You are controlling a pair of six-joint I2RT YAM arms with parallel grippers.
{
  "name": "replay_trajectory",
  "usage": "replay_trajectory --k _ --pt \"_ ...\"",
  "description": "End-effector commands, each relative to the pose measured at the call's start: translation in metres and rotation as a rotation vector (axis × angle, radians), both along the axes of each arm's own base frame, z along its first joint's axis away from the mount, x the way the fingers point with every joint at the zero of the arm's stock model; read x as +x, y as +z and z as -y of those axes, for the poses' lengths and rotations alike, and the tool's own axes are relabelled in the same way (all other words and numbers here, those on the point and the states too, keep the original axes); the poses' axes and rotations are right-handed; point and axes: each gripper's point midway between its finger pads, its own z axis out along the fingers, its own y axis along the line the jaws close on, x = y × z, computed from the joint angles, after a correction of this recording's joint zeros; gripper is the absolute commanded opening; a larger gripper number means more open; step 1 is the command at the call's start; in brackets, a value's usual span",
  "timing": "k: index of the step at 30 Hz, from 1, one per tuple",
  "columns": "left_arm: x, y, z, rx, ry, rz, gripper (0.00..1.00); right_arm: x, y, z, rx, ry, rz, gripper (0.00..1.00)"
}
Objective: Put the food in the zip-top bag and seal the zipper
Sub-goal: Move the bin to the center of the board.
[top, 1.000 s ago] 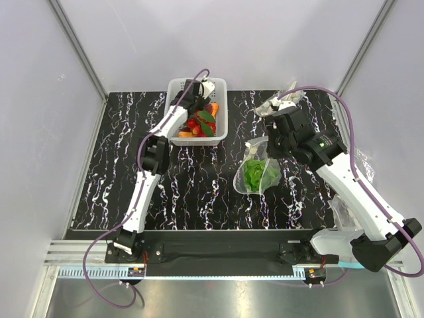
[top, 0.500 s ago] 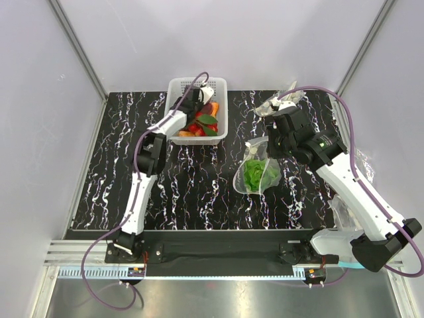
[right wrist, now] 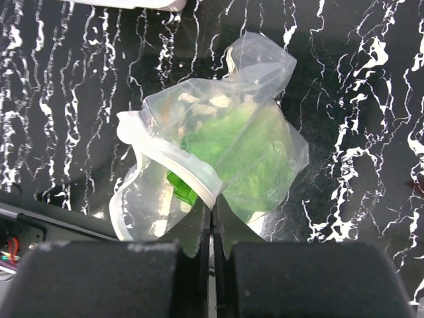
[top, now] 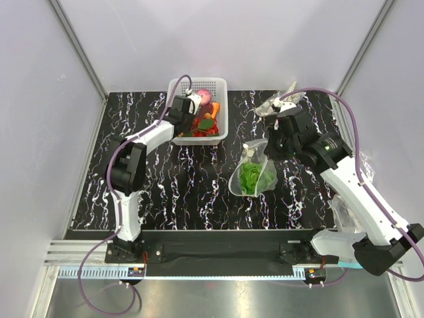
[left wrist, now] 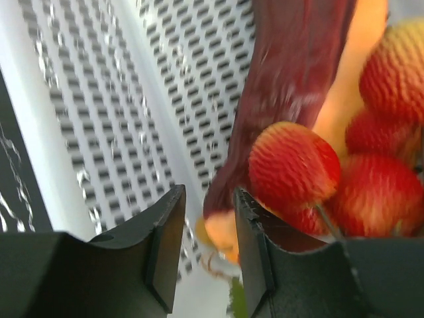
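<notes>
The clear zip-top bag [top: 254, 177] lies right of centre with the pale-green lettuce [top: 253, 176] inside. My right gripper [top: 267, 150] is shut on the bag's mouth edge. In the right wrist view the jaws [right wrist: 213, 213] pinch the white zipper strip [right wrist: 179, 165], and the lettuce [right wrist: 245, 149] shows through the bag. My left gripper [top: 192, 106] is inside the white basket [top: 179, 86], jaws open. In the left wrist view [left wrist: 209, 245] the orange tip of a long dark-red piece [left wrist: 291, 79] sits between the fingers, beside red berries [left wrist: 291, 165]. A pink bulb [top: 204, 97] lies in the basket.
A crumpled clear bag [top: 278, 103] lies at the back right behind my right wrist. More clear plastic [top: 344, 212] lies along the right edge. The basket's lattice wall [left wrist: 99, 99] is close to my left finger. Grey walls enclose the marbled black table [top: 185, 185].
My left arm's elbow has swung out to the left and its gripper has drawn back toward the basket's left side, uncovering the pink bulb. The bag has sagged slightly lower and to the left.
</notes>
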Motion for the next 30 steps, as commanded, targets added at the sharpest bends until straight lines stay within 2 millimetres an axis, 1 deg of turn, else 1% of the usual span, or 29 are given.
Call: replay_trajectory --k 1,2,3,4,5,6,7,8,9,11,14,16,17,18,19,20,21,22,23,25,26,27,28,29,30 --pt "-0.016 0.012 -0.011 -0.048 0.097 0.0 0.41 -0.003 0.022 -0.003 0.082 0.004 0.058 0.0" --pt "-0.023 0.007 -0.011 -0.05 0.098 -0.024 0.41 -0.002 0.022 -0.004 0.086 0.004 0.06 0.0" --pt "-0.028 0.008 -0.011 -0.073 0.109 -0.032 0.41 -0.003 0.022 -0.004 0.089 0.002 0.058 0.0" --pt "-0.043 -0.008 -0.015 -0.065 0.121 -0.079 0.41 -0.004 0.023 -0.004 0.092 0.004 0.06 0.0" --pt "-0.052 -0.012 -0.018 -0.066 0.136 -0.105 0.41 -0.004 0.022 -0.005 0.093 0.005 0.055 0.0" --pt "-0.06 -0.01 -0.017 -0.088 0.156 -0.109 0.41 -0.004 0.023 -0.006 0.099 0.005 0.056 0.0" --pt "-0.068 -0.012 -0.018 -0.084 0.157 -0.118 0.41 -0.002 0.022 -0.006 0.096 0.004 0.052 0.0" --pt "-0.08 -0.021 -0.02 -0.094 0.175 -0.14 0.42 -0.004 0.023 -0.007 0.102 0.01 0.05 0.0" --pt "-0.084 -0.017 -0.017 -0.116 0.165 -0.137 0.42 -0.003 0.023 -0.009 0.106 0.013 0.048 0.0" --pt "-0.091 -0.019 -0.021 -0.118 0.182 -0.154 0.42 -0.004 0.024 -0.012 0.117 0.022 0.042 0.0" --pt "-0.111 -0.031 -0.027 -0.104 0.213 -0.233 0.42 -0.004 0.024 -0.015 0.13 0.03 0.035 0.0" --pt "-0.123 -0.035 -0.031 -0.096 0.219 -0.255 0.41 -0.004 0.022 -0.015 0.126 0.029 0.029 0.0" --pt "-0.127 -0.028 -0.034 -0.101 0.232 -0.24 0.41 -0.003 0.021 -0.015 0.121 0.031 0.028 0.0" --pt "-0.139 -0.034 -0.039 -0.096 0.241 -0.253 0.41 -0.002 0.019 -0.016 0.116 0.031 0.023 0.0" --pt "-0.143 -0.032 -0.042 -0.107 0.255 -0.235 0.41 -0.001 0.017 -0.015 0.107 0.028 0.019 0.0" --pt "-0.145 -0.015 -0.041 -0.158 0.263 -0.18 0.41 0.0 0.016 -0.016 0.103 0.035 0.019 0.0" --pt "-0.158 -0.027 -0.042 -0.181 0.253 -0.185 0.42 0.003 0.016 -0.017 0.101 0.031 0.02 0.0" --pt "-0.162 -0.023 -0.04 -0.203 0.25 -0.181 0.42 0.003 0.017 -0.017 0.101 0.034 0.022 0.0" --pt "-0.167 -0.015 -0.039 -0.229 0.247 -0.17 0.43 0.005 0.016 -0.017 0.095 0.035 0.023 0.0" --pt "-0.182 -0.017 -0.037 -0.245 0.235 -0.193 0.43 0.006 0.018 -0.02 0.1 0.045 0.027 0.0" --pt "-0.184 -0.005 -0.036 -0.26 0.242 -0.155 0.44 0.007 0.018 -0.02 0.103 0.042 0.029 0.0" --pt "-0.189 0.0 -0.03 -0.259 0.23 -0.14 0.44 0.007 0.017 -0.022 0.104 0.049 0.028 0.0" --pt "-0.193 0.002 -0.033 -0.254 0.242 -0.123 0.45 0.008 0.017 -0.023 0.11 0.051 0.028 0.0" --pt "-0.191 0.019 -0.036 -0.271 0.27 -0.06 0.49 0.008 0.017 -0.024 0.111 0.053 0.029 0.0" --pt "-0.189 0.027 -0.037 -0.293 0.274 -0.025 0.53 0.008 0.016 -0.026 0.115 0.059 0.027 0.0"
